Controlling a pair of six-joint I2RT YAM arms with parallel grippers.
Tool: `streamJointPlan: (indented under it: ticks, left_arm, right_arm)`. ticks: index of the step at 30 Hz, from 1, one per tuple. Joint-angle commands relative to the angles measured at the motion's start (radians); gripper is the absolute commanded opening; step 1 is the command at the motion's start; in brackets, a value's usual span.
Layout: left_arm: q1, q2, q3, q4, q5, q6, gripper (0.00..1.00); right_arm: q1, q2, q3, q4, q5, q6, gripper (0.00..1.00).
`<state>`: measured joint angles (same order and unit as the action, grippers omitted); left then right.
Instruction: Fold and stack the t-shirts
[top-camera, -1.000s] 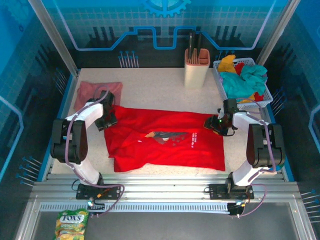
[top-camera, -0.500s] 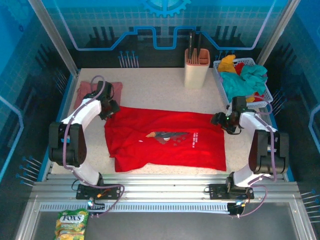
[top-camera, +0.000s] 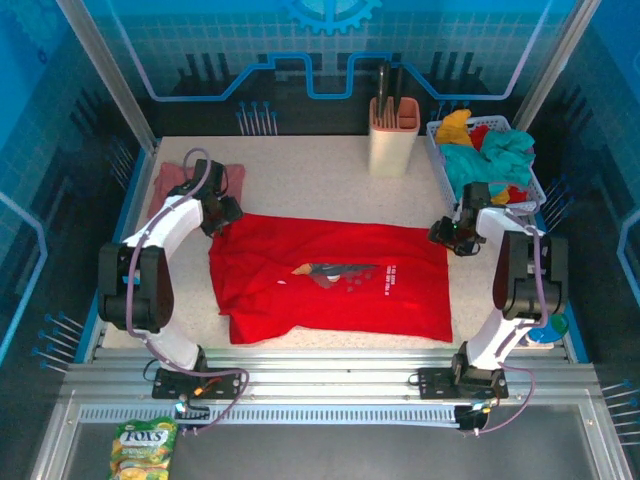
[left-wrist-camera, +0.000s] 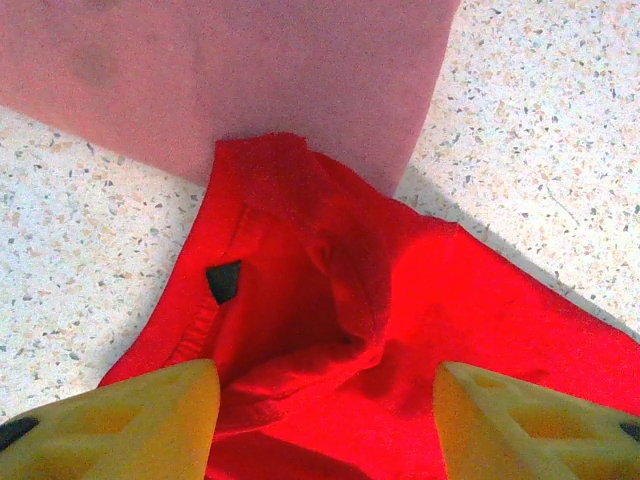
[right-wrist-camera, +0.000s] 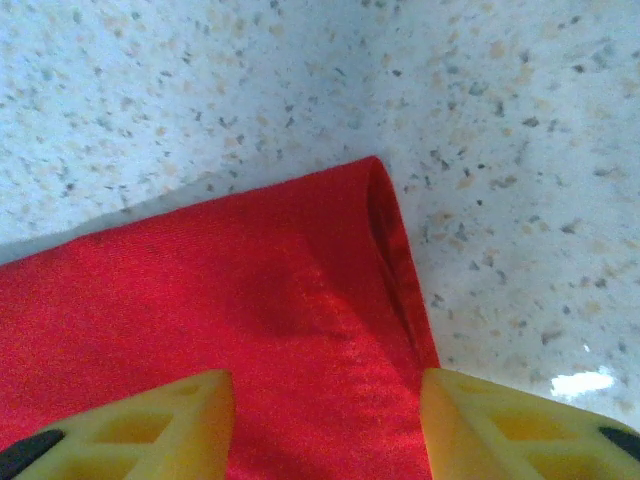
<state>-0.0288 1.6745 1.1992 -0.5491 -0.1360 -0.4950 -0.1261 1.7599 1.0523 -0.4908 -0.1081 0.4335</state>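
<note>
From above, the red t-shirt (top-camera: 330, 285) lies spread flat across the middle of the bench (top-camera: 320, 170), with its graphic and white lettering facing up. The dusty pink t-shirt (top-camera: 172, 182) sits folded at the far left, partly hidden behind the left arm. The left claw (top-camera: 222, 214) is at the red shirt's far left corner and the right claw (top-camera: 449, 236) at its far right corner. From that height the jaws cannot be read.

The left wrist view supplies that. The left claw (left-wrist-camera: 325, 405) has its yellow fingers (left-wrist-camera: 140, 420) spread wide, one on each side of a bunched fold of the red t-shirt (left-wrist-camera: 300, 290), pinching nothing. The fold's tip reaches onto the edge of the pink t-shirt (left-wrist-camera: 250, 70). A small dark triangle on the red hem is hard to identify.

In the right wrist view the right claw (right-wrist-camera: 322, 420) is likewise spread over the red t-shirt's (right-wrist-camera: 230, 300) corner, where the edge is doubled over on the bare bench (right-wrist-camera: 300, 80). Both wrist views cut the fingers off at the bottom.
</note>
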Motion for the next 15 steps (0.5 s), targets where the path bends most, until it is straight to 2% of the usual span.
streamJointPlan:
  ticks: [1,4,7,12,15]
  left_arm:
    - [0.006,0.019,0.020,0.005,0.004,0.018,0.59]
    - [0.006,-0.009,-0.006,0.039,0.015,0.015,0.59]
    - [0.000,-0.023,-0.021,0.041,0.057,0.025,0.57]
    - [-0.074,-0.060,-0.046,0.043,0.070,0.076,0.57]
    - [-0.124,-0.070,-0.066,0.063,0.147,0.099,0.58]
  right_arm:
    - [-0.015,0.040,0.062,-0.020,0.009,-0.003,0.46]
    - [-0.014,0.082,0.105,-0.031,0.028,0.004,0.39]
    - [-0.016,0.135,0.162,-0.049,0.051,0.013,0.29]
    - [-0.016,0.181,0.234,-0.044,0.084,0.037,0.27]
    - [-0.014,0.164,0.230,-0.035,0.044,0.038,0.29]
